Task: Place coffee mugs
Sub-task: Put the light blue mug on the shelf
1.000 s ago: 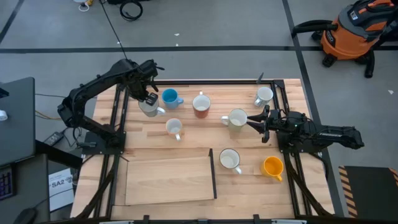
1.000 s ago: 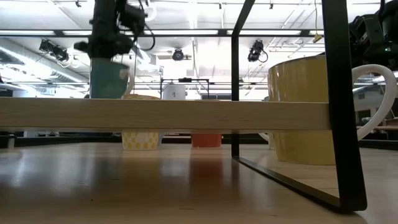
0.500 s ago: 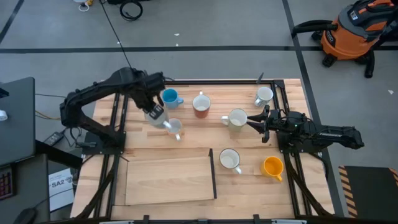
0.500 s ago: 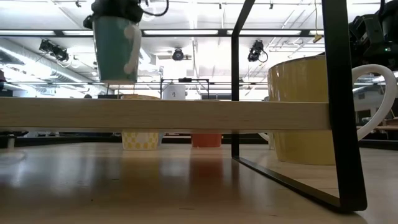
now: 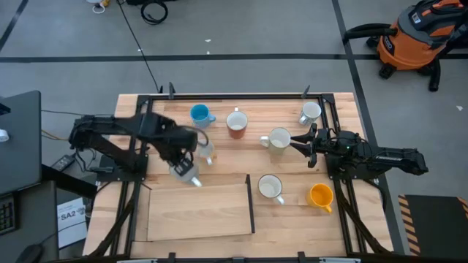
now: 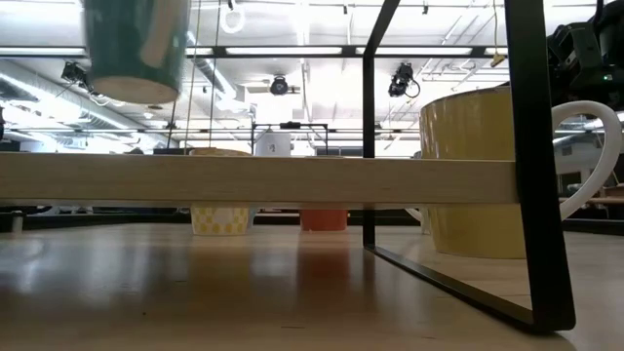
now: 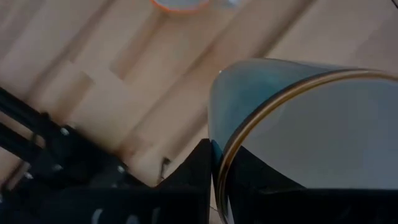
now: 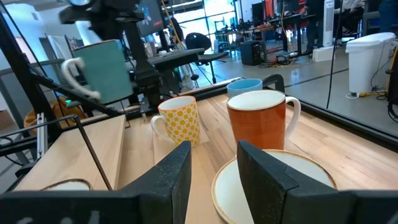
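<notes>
Aloft, the left hand (image 5: 180,162) clamps a teal mug (image 6: 136,49), seemingly upright.

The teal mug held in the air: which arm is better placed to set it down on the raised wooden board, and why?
The left arm. Its hand already grips the teal mug, just off the wooden board's edge. The right hand sits across the table, open by the cream mug.

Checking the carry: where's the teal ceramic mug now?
In the high view, the teal ceramic mug is held off the table by the left gripper, just beside the yellow-dotted white mug.
</notes>
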Available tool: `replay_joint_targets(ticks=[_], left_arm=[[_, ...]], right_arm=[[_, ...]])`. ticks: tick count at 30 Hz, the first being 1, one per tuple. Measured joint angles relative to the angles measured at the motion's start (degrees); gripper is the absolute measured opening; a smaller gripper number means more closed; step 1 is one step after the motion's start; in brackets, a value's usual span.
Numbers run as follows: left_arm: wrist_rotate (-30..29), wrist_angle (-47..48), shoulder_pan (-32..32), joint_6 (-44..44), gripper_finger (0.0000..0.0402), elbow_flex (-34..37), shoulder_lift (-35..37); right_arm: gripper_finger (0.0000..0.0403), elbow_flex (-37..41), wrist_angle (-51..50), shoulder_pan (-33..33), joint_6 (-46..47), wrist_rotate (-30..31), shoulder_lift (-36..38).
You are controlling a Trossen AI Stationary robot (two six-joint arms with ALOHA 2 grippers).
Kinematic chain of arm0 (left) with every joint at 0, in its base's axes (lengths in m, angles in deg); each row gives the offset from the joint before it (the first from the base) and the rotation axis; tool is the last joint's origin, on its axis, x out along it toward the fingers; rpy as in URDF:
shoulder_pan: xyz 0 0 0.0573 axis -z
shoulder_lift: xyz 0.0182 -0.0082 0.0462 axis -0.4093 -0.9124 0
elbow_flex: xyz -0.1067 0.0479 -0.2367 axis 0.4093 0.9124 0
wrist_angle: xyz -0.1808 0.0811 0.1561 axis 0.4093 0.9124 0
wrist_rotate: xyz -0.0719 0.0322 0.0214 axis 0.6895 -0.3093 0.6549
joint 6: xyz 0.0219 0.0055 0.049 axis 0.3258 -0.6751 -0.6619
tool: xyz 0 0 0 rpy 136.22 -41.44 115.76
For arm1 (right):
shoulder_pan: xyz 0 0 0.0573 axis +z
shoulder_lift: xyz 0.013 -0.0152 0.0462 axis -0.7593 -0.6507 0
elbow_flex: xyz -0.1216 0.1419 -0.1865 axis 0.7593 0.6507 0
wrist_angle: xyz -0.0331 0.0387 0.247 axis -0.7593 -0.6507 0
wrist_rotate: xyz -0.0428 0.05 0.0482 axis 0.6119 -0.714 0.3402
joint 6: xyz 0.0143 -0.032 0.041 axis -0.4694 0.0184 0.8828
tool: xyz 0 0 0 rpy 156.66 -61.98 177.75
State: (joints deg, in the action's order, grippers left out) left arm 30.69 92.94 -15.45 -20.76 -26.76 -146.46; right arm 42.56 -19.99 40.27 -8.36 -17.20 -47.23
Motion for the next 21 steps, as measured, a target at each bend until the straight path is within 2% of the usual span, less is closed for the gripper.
replay_joint_targets(ticks=[12, 18, 21], left_arm=[[-0.1, -9.3, 23.7, 25.2, 0.0034, 0.1, -2.2], [-0.5, -15.1, 31.1, 32.8, 0.0034, 0.1, -6.5], [-0.2, -14.9, 32.9, 35.4, 0.0034, 0.1, -9.5]], right_arm=[[0.0135, 0.0, 0.0, 0.0, 0.0, 0.1, 0.0], [0.0135, 0.0, 0.0, 0.0, 0.0, 0.4, 0.0], [0.0135, 0.0, 0.0, 0.0, 0.0, 0.4, 0.0]])
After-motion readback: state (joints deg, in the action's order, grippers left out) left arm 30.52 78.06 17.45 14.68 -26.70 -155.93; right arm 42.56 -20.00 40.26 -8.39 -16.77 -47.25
